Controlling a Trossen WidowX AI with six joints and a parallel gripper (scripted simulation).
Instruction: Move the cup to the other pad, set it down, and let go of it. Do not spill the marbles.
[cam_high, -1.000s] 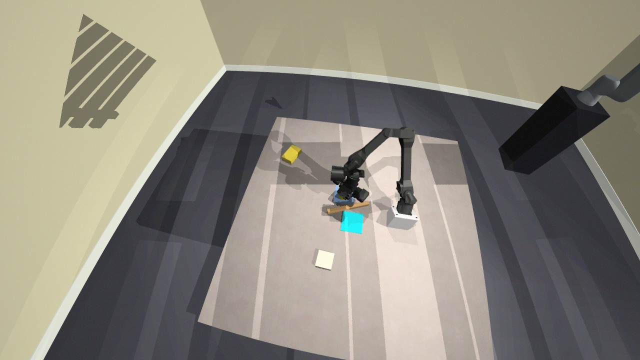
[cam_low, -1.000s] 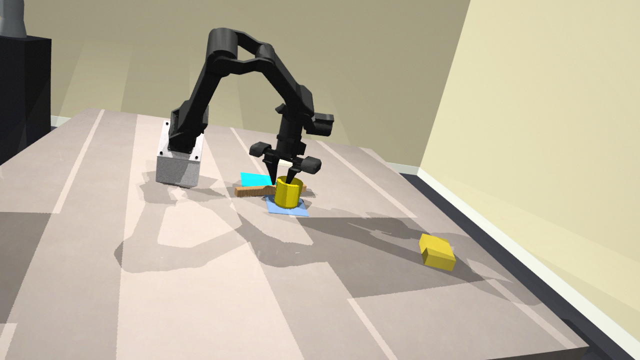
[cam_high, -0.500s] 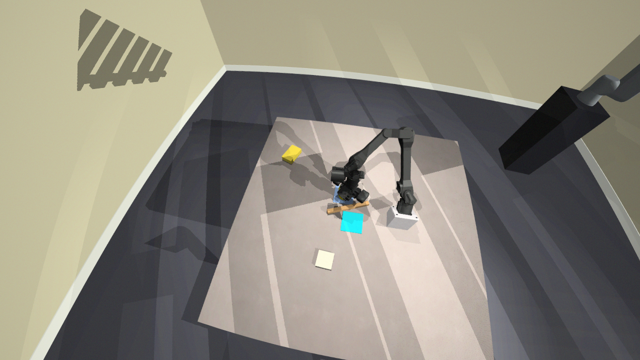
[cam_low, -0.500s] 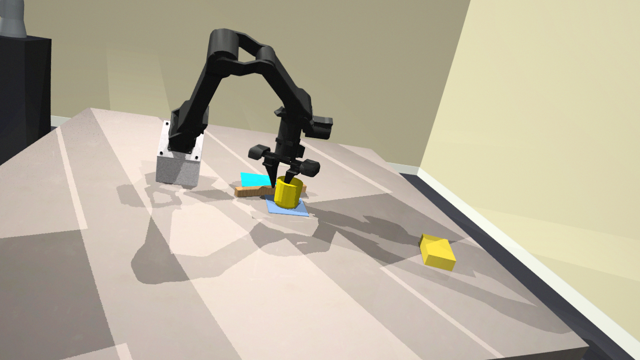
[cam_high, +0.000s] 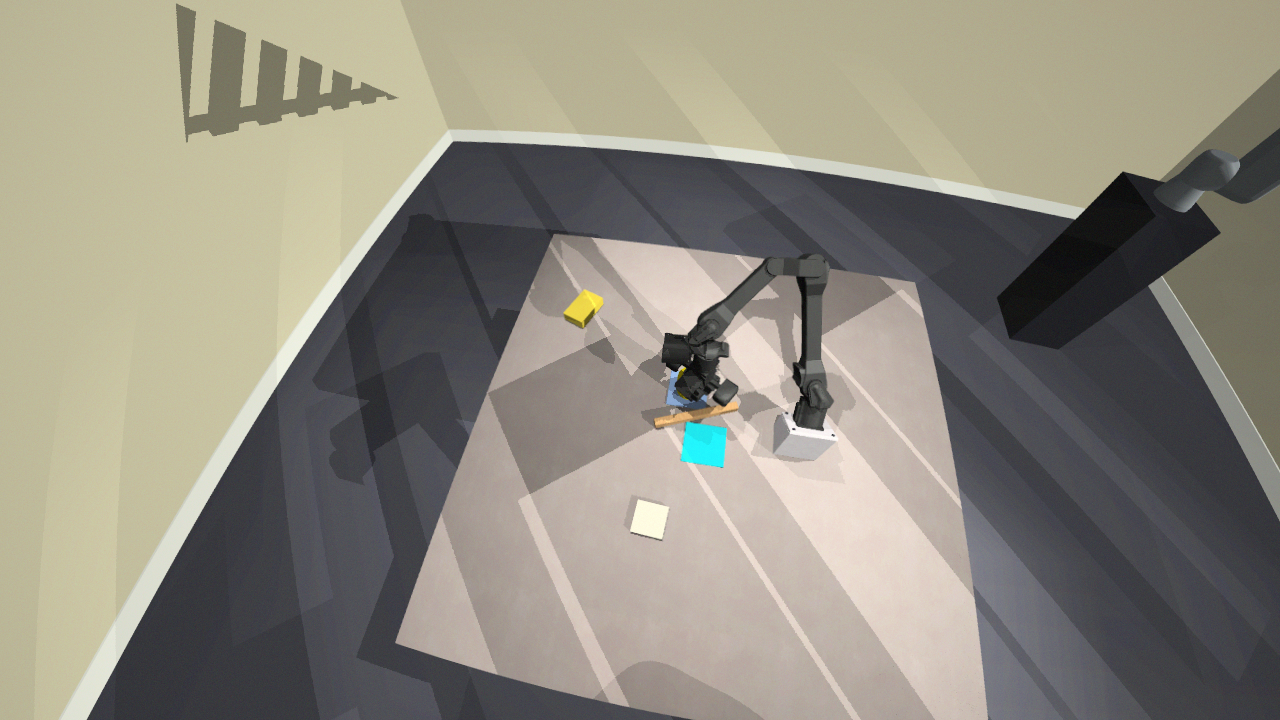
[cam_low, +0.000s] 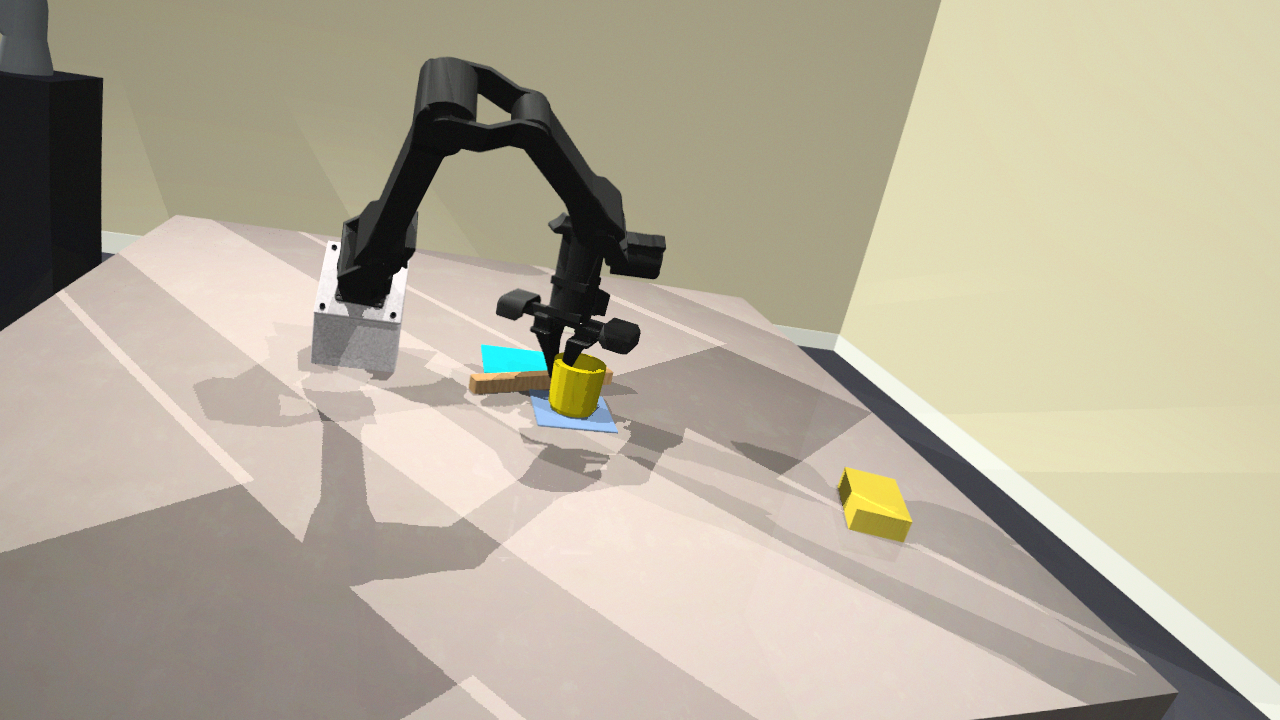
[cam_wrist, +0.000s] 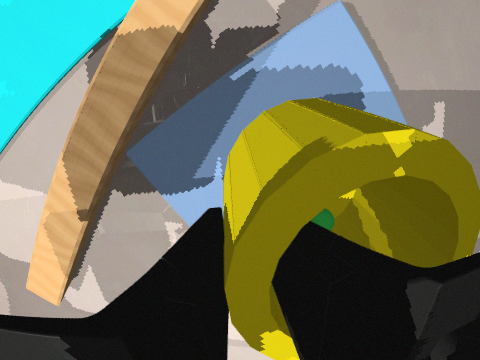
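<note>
A yellow cup stands upright on the blue pad. A green marble shows inside it, partly behind a finger; any others are hidden. My gripper points down at the cup, with one finger inside it and the other outside, shut on its wall. The other pad, cyan, lies flat with nothing on it.
A wooden bar lies between the two pads. A yellow block lies farther off, on the blue pad's side. A cream square block lies beyond the cyan pad. The arm's grey base stands to one side.
</note>
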